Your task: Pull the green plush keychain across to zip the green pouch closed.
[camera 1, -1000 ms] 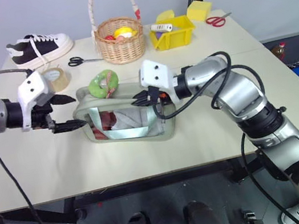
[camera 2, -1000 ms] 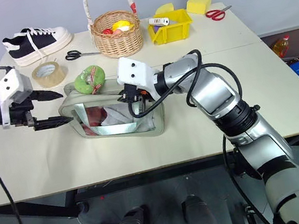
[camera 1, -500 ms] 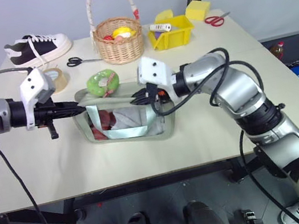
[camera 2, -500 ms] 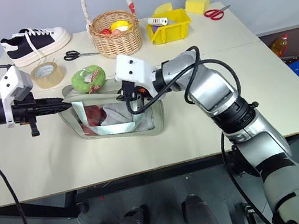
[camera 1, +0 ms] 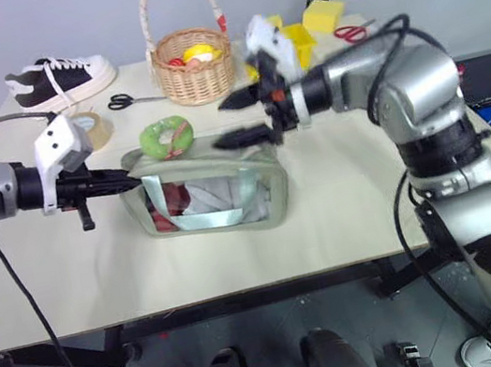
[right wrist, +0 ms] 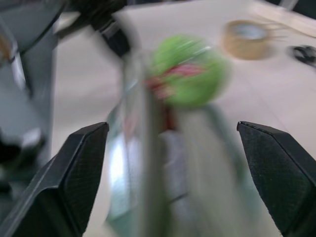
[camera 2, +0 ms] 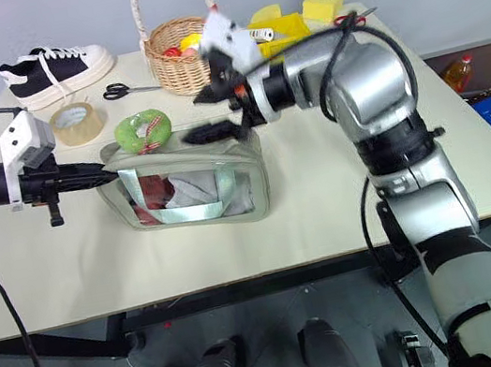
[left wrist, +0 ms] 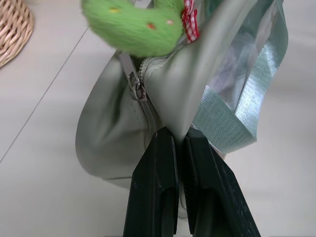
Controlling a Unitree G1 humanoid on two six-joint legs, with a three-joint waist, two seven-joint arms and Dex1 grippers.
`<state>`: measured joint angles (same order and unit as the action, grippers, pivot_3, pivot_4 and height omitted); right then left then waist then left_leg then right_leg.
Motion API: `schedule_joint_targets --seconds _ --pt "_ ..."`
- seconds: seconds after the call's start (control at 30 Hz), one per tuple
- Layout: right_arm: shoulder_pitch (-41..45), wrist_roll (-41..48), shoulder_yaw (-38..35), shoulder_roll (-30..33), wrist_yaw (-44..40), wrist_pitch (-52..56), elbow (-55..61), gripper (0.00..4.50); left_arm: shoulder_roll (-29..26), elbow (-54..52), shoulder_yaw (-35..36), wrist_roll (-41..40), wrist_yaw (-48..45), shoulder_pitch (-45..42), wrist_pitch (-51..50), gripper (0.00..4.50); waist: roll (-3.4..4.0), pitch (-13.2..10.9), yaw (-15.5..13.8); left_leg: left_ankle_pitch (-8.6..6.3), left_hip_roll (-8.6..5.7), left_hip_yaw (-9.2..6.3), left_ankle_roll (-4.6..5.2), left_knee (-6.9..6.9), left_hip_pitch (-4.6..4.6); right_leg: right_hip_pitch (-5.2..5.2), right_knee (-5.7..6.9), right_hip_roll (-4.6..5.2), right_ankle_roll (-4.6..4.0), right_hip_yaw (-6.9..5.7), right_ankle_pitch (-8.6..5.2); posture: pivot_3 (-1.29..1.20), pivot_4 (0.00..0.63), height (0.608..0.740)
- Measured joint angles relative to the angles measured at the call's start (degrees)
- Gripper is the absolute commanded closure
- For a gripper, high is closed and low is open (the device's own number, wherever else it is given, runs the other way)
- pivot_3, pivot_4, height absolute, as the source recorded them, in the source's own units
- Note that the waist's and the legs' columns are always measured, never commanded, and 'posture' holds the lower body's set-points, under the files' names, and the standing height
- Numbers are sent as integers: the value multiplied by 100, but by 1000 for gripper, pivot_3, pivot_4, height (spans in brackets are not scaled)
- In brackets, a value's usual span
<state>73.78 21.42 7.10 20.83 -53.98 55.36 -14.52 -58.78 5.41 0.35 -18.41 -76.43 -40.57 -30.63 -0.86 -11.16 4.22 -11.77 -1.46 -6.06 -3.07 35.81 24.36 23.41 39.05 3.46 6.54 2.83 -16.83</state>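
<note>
- two hands differ: left hand [left wrist: 178,148] pinches the green pouch [camera 1: 212,184] end; the wrist view shows the zipper there.
- right hand [camera 1: 239,118] is spread above it.
- green plush keychain [camera 1: 167,137] tops the pouch; basket [camera 1: 196,64], tape roll [camera 2: 80,122] behind on the tabletop [camera 1: 343,195].

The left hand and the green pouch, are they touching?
Touching. The left wrist view shows the left hand shut, its fingers pinching the end of the green pouch beside the zipper, with no gap.
</note>
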Motion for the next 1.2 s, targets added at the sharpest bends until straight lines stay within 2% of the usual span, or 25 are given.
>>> schedule_joint_targets --seconds 0.13,0.2,0.3,0.7,0.77,0.83,0.97,1.03,1.2 --pt "612 -39 -397 -987 883 -208 -1276 50 6 -41 -3 -4 -1 3 14 4500 -1 0 -23 1 11 -4 -1 -25 0 9 -3 -15 -13 0 -3 0 150 740" --pt "615 -39 -400 -1176 998 -235 -1636 50 6 -71 -2 -10 -5 8 18 4500 -1 1 -62 1 9 -6 -3 -26 8 10 -11 -11 -13 -2 -4 0 150 740" --pt "614 -80 -390 -1256 1083 -241 -1972 50 6 -106 1 -12 -3 31 22 4500 -1 1 -59 3 -1 3 -5 -25 10 8 -18 2 -11 1 -3 0 150 740" --pt "327 -386 191 -1270 803 -291 -1938 50 4 -168 69 -9 43 153 96 4500 -1 1 -23 3 6 -3 -5 -25 3 8 -7 -13 -12 1 -4 0 150 740" --pt "325 -390 199 -1224 761 -285 -1893 574 4 -167 67 -7 44 151 106 4500 -1 1 -23 3 6 -3 -5 -25 3 9 -7 -13 -12 0 -4 0 150 740" --pt "311 -384 171 -1193 749 -283 -1845 1360 8 -158 58 9 47 139 121 4500 -1 1 -21 3 6 -3 -5 -25 3 9 -7 -13 -12 1 -4 0 150 740" --pt "304 -322 44 -1177 789 -228 -1748 3627 30 -150 42 39 47 107 128 4500 -1 1 -24 3 6 -3 -5 -25 3 8 -7 -14 -12 0 -4 0 150 740" --pt "276 -300 12 -1136 816 -161 -1625 4468 36 -148 37 41 47 102 130 4500 -1 1 -28 3 7 -3 -5 -25 3 8 -7 -13 -12 0 -4 0 150 740" --pt "-17 -216 -77 -723 832 196 -1066 4468 41 -145 32 42 52 100 126 4500 -1 1 -32 3 5 -3 -5 -22 4 6 -7 -10 -12 0 -4 0 150 740"
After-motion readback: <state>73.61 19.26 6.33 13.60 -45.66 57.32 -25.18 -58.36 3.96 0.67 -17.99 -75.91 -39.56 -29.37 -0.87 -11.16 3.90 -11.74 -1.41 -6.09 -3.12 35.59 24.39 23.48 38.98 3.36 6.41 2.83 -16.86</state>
